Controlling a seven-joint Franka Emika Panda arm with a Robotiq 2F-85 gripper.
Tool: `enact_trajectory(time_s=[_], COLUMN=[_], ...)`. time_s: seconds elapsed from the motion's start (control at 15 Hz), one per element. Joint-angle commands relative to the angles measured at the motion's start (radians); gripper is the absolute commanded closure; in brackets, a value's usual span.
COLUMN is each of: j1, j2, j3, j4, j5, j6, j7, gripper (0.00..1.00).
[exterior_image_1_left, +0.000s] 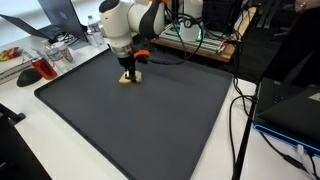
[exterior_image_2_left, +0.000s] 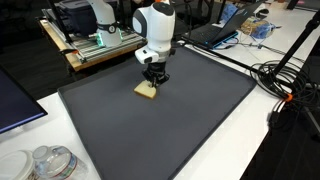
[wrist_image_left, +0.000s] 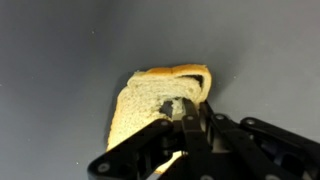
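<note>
The slice of bread (exterior_image_1_left: 128, 80) lay flat on the dark mat (exterior_image_1_left: 160, 125) that covered the surface. In both exterior views it sat in the far part of the mat, well apart from the mat's near edge. The arm stood straight over it, and the pincer (exterior_image_2_left: 153, 79) pointed down onto the slice (exterior_image_2_left: 147, 92).

In the wrist view the pincer (wrist_image_left: 186, 116) was pressed together, its fingertips (wrist_image_left: 178, 112) sunk into the soft crumb (wrist_image_left: 145, 100) just inside the crust on the right side of the slice. It pinched only a small fold of bread, not the slice's full width. The crumb looked dented where the tips met.

By the look of it, the step in hand was the grasp itself: the grip was made, but the slice rested on the mat and no lift showed.

Any next move would call for a slow, straight rise. The hold was off-centre, so the free left part would likely droop. Soft crumb could also tear out of so narrow a pinch. The wrist should stay level, and a sideways drag across the mat should be avoided.
</note>
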Motion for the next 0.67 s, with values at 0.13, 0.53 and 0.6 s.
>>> enact_trajectory(time_s=[0.13,0.53,0.6], j1=[-0.005,-0.005,-0.006], j2=[0.028,0.027,0.027], j3=[0.002,0.006,0.009], j4=[0.015,0.014,0.015], j5=[0.006,0.007,0.010], j6=[0.019,0.021,0.019], j7=[-0.013,-0.024,-0.028], gripper=[0.98,0.99,0.99])
